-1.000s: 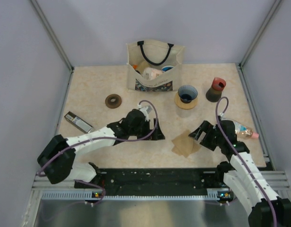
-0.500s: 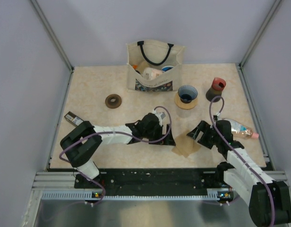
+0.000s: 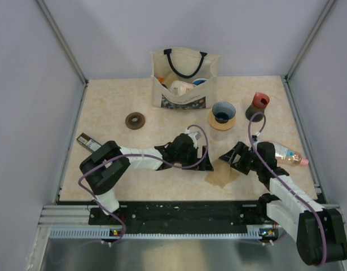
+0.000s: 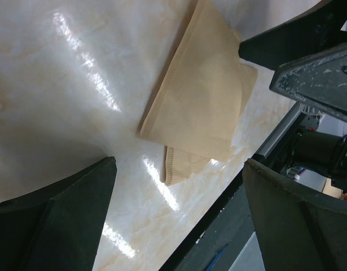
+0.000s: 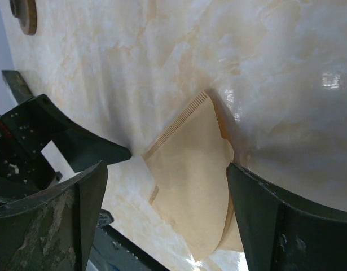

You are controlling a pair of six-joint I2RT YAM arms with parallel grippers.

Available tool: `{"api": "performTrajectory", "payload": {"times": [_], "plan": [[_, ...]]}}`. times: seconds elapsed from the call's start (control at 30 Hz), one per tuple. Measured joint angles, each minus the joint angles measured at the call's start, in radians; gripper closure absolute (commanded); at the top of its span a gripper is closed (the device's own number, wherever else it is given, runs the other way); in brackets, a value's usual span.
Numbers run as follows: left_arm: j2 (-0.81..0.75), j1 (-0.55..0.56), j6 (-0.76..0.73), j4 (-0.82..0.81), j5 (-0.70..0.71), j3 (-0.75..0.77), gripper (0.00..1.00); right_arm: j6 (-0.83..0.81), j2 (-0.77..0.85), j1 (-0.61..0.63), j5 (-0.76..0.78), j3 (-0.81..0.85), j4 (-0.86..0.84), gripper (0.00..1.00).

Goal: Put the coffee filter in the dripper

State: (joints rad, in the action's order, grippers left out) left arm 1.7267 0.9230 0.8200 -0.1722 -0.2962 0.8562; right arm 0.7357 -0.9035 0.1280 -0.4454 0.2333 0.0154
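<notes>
Light-brown paper coffee filters [image 3: 220, 173] lie flat in a small overlapping stack near the table's front edge; the top one shows in the left wrist view [image 4: 201, 96] and the right wrist view [image 5: 196, 180]. My left gripper [image 3: 203, 164] is open and empty, low just left of the stack [image 4: 178, 164]. My right gripper [image 3: 229, 158] is open, with its jaws either side of the stack's right part [image 5: 165, 168]. The blue dripper [image 3: 223, 114] on its tan ring base stands apart, behind the filters.
A cloth tote bag [image 3: 184, 79] with items stands at the back. A dark grinder with a red top [image 3: 258, 106] is right of the dripper. A dark brown ring with a small hole [image 3: 135, 120], a flat dark device [image 3: 89, 143] and a lying bottle [image 3: 290, 153] are also on the table.
My left gripper has moved right, up to the left edge of the filters. My right gripper has shifted a little left and forward over the filters' right side.
</notes>
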Motion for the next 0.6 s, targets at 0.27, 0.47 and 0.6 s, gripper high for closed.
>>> {"api": "performTrajectory", "payload": {"times": [0.27, 0.47, 0.6], "plan": [[0.046, 0.0, -0.002, -0.06, -0.031, 0.021, 0.01, 0.037, 0.024, 0.0, -0.07, 0.0, -0.037, 0.14], [0.055, 0.0, 0.002, -0.08, -0.052, 0.021, 0.01, 0.047, 0.009, 0.0, -0.114, -0.011, -0.055, 0.16], [0.065, 0.003, 0.017, -0.102, -0.061, 0.021, 0.01, 0.052, -0.016, 0.0, -0.142, -0.018, -0.069, 0.17]]}}
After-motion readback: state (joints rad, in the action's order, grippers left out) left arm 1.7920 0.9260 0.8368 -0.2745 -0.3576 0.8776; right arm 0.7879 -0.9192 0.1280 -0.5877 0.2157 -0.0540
